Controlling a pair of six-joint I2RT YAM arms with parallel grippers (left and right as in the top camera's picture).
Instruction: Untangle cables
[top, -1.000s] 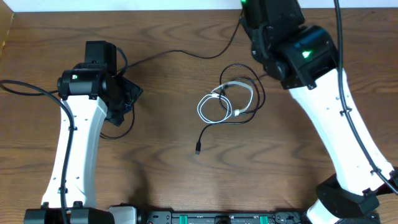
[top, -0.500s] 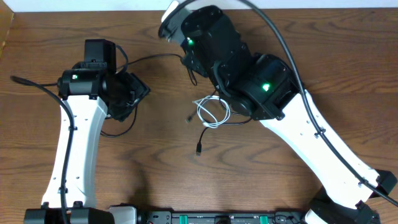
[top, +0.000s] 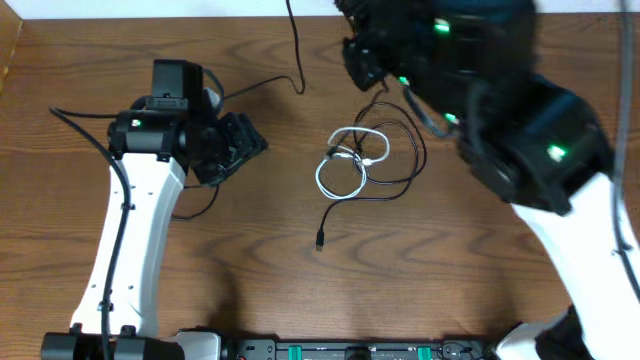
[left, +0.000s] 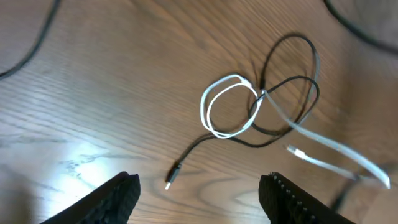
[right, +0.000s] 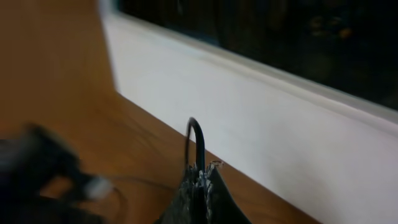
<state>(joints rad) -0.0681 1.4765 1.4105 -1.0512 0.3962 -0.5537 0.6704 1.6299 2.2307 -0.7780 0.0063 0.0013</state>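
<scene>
The cables lie tangled at mid-table: a white cable (top: 343, 170) in a small double loop, with a black cable (top: 405, 160) looped round it and trailing to a plug (top: 319, 241). In the left wrist view the white loop (left: 227, 112), the black loop (left: 292, 81) and the plug (left: 173, 177) lie ahead of my left gripper (left: 202, 202), which is open and holds nothing. My left gripper (top: 240, 150) sits left of the tangle. My right gripper (right: 200, 180) is shut on a thin black cable (right: 194, 140), raised near the back wall. That cable (top: 297, 50) runs from the top edge toward the left arm.
The right arm (top: 500, 110) is blurred and covers the back right of the table. A white wall (right: 267, 118) borders the table's far edge. The left arm's thicker black wire (top: 85, 130) hangs along its left side.
The right arm swung off the tangle toward the back right, still shut on the black cable. The loops spread and shifted slightly. My left gripper edged right toward them.
</scene>
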